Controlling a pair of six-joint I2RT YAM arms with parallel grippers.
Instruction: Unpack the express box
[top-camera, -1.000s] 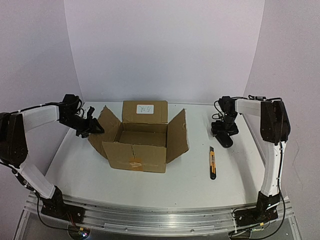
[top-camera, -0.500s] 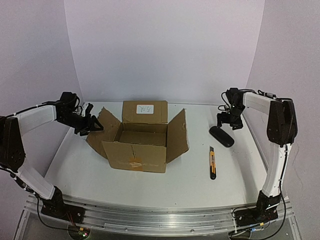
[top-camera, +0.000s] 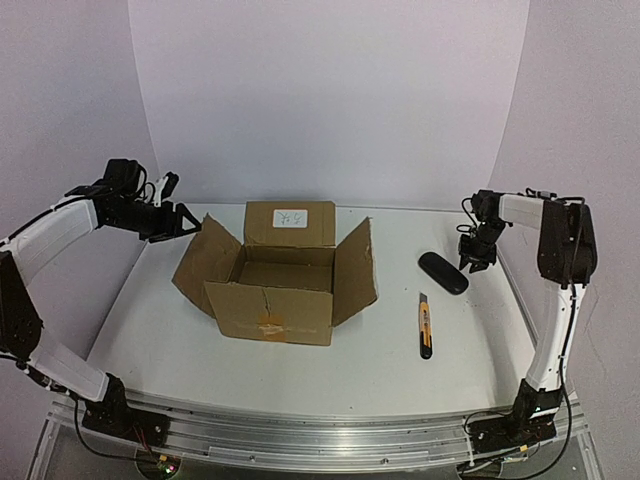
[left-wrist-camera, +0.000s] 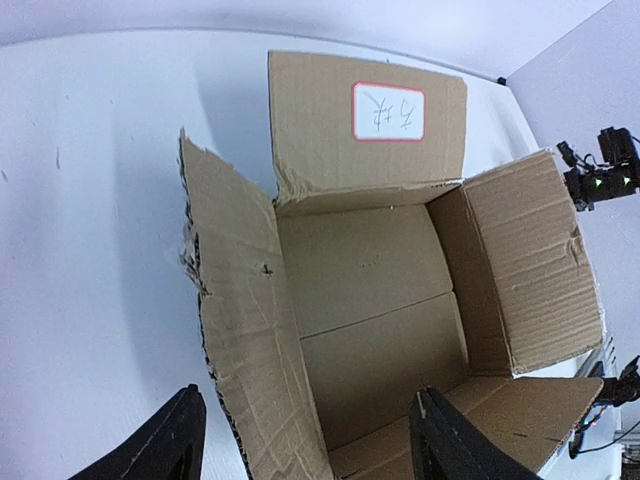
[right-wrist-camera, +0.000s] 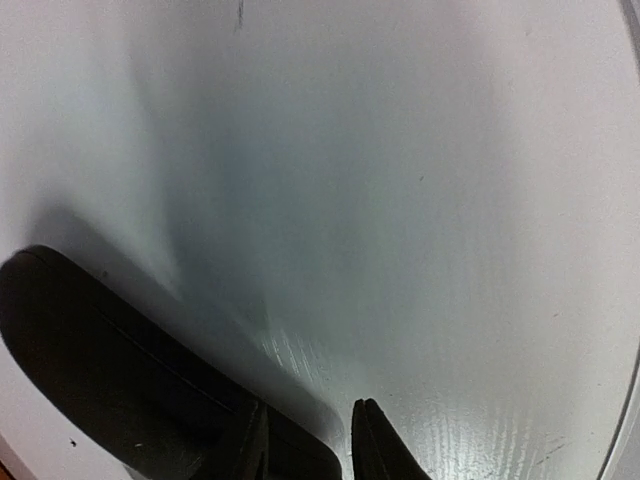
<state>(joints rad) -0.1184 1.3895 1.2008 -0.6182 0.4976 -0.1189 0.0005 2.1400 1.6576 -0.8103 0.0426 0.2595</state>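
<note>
Open express box (top-camera: 272, 290) sits mid-table, 4 flaps splayed.
Top view: left gripper (top-camera: 176, 208) near the left flap, right gripper (top-camera: 473, 256) beside a black case (top-camera: 442, 272). Left wrist: fingers spread wide, empty; the box looks light, stiff and dentable, best pinched at a flap edge. Right wrist: fingers close together but not touching.

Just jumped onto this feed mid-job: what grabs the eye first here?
The express box dominates the middle of the table, all four flaps splayed open and nothing visible inside, a white label on its far flap. To its right lie a black oblong case and, nearer the arms, a yellow-and-black utility knife. The left claw hangs open by the box's left flap.
</note>
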